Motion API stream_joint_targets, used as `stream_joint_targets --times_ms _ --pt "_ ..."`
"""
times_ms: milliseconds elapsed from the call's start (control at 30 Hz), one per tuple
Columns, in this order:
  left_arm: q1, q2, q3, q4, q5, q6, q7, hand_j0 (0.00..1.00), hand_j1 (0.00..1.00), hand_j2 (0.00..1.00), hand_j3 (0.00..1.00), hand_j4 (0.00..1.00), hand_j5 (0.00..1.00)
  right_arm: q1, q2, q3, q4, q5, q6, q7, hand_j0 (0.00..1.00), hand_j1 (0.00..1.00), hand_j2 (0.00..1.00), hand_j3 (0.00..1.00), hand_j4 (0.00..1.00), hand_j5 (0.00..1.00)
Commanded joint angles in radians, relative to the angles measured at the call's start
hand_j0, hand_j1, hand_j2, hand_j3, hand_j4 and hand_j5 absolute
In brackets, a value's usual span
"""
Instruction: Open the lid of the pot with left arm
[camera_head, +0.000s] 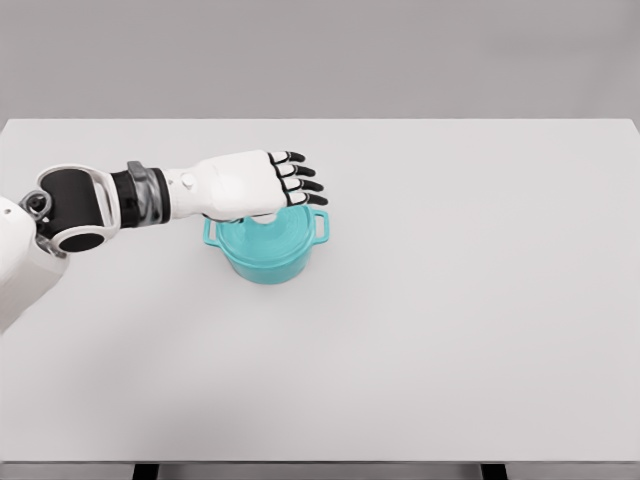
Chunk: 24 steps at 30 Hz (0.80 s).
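A teal pot (268, 250) sits left of centre on the white bench (450, 330), its lid (285, 232) in place. Just over its far side, the left robot hand (250, 185) hovers, fingers (300, 178) extended close together, gripping nothing.

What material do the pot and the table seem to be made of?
The pot: probably enamelled metal, judging by its even teal colour, soft sheen and cast loop handles; painted plastic is also possible in a render.
The table: a smooth, matte, pale grey top with no grain, perhaps laminate or painted board.
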Motion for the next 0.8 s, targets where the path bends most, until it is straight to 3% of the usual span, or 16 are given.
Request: stream_joint_targets --times_ms 0,200,467,767 --pt "-0.002 0.007 -0.008 0.000 0.003 0.002 0.001 1.00 1.00 1.00 1.00 1.00 1.00 0.000 0.000 0.000 0.000 0.000 0.000 0.000 1.00 1.00 1.00 1.00 1.00 1.00" --pt "-0.009 0.009 -0.031 0.003 0.002 0.002 -0.001 1.00 1.00 1.00 1.00 1.00 1.00 0.000 0.000 0.000 0.000 0.000 0.000 0.000 1.00 1.00 1.00 1.00 1.00 1.00" --pt "-0.012 0.009 -0.037 0.003 -0.029 0.002 -0.002 0.85 0.85 0.85 0.85 0.85 0.85 0.000 0.000 0.000 0.000 0.000 0.000 0.000 1.00 1.00 1.00 1.00 1.00 1.00" --pt "-0.038 0.007 -0.100 0.019 -0.038 0.002 -0.001 0.86 0.86 0.86 0.86 0.86 0.86 0.000 0.000 0.000 0.000 0.000 0.000 0.000 1.00 1.00 1.00 1.00 1.00 1.00"
